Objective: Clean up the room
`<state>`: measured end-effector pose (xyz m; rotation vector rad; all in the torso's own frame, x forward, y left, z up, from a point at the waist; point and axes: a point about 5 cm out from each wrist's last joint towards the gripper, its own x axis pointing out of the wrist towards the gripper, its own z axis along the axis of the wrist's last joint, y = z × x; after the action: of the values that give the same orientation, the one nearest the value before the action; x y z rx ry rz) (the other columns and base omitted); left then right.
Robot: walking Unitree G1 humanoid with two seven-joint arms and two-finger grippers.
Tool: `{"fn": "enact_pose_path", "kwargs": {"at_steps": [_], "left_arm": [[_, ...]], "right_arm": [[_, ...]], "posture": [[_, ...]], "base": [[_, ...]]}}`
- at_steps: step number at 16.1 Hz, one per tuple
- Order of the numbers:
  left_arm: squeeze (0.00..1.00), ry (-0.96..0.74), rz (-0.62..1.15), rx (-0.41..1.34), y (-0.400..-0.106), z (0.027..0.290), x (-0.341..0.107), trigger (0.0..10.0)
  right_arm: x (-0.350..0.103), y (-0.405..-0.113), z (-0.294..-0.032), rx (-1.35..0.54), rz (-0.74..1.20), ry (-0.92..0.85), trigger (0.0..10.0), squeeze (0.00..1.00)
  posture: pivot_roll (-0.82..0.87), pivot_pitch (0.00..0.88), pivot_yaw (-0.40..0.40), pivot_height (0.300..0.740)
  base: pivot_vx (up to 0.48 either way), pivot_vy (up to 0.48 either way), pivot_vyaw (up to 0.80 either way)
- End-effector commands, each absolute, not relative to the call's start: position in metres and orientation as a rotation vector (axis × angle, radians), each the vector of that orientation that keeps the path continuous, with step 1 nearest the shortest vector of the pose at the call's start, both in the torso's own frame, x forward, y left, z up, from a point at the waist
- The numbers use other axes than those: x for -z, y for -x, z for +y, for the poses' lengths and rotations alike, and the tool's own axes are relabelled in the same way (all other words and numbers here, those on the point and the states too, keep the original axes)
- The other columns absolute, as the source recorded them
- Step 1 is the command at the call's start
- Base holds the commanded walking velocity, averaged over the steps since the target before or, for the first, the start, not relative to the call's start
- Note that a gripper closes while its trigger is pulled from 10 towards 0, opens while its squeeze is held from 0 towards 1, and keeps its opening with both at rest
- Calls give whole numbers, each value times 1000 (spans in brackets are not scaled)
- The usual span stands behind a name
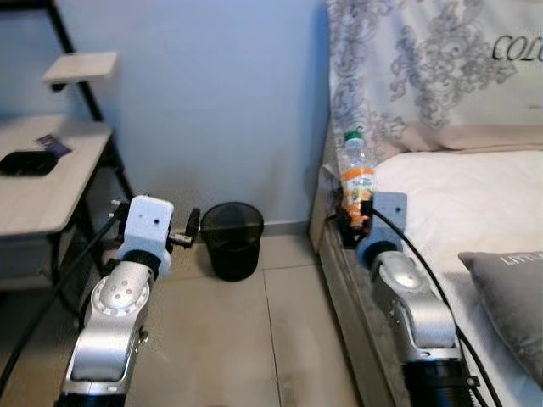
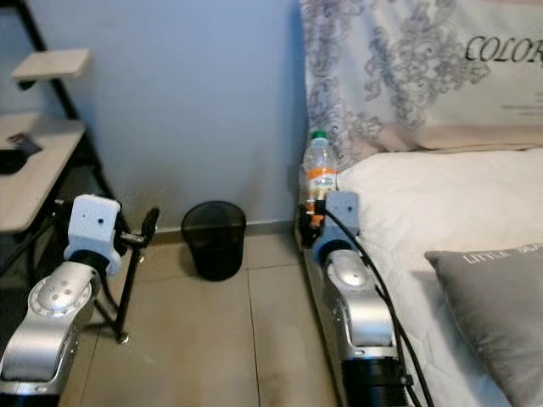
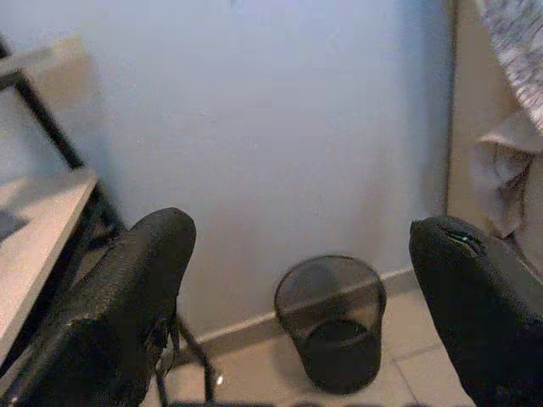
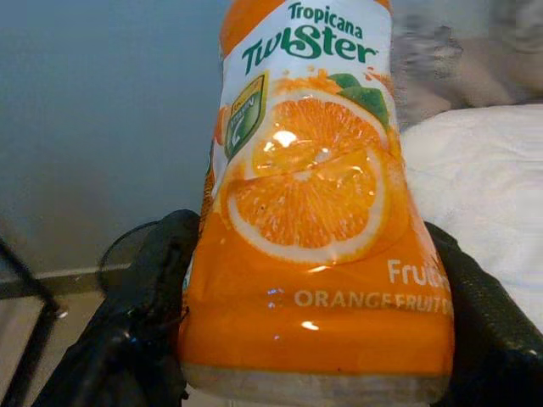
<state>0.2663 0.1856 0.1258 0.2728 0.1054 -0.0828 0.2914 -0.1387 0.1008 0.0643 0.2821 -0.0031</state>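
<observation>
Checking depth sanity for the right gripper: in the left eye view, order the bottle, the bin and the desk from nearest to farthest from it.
1. Bottle: held between the right gripper's fingers, at the bed's edge.
2. Bin: on the floor by the wall, to the gripper's left.
3. Desk: far left, beyond the bin.

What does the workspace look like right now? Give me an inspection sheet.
Surface: tiled floor, bare near the bin.
Job's things: orange juice bottle, upright, at the bed's edge; black mesh bin by the wall.
Clutter: dark items on the desk.
Grippers: right tool shut on the bottle; left tool open, facing the bin.
Cables: black cable along the right arm.
Surroundings: blue wall, bed, grey pillow.
</observation>
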Motion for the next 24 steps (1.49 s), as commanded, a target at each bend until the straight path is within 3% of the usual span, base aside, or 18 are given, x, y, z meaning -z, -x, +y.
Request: {"fn": "enact_pose_path", "kwargs": {"at_steps": [1, 19, 24], "left_arm": [[0, -272, 96, 114, -267, 179, -127, 10000], [0, -273, 101, 114, -263, 182, -123, 10000], [0, -275, 103, 122, -261, 179, -122, 10000]], "right_arm": [[-100, -291, -148, 41, 278, -77, 10000, 0], [-93, -288, -147, 32, 281, 13, 10000, 0], [-95, -288, -148, 34, 266, 14, 10000, 0]], "posture": [[87, 0, 2, 740], [85, 0, 4, 740], [83, 0, 1, 740]], "base": [[322, 0, 0], [345, 0, 0], [349, 0, 640]]}}
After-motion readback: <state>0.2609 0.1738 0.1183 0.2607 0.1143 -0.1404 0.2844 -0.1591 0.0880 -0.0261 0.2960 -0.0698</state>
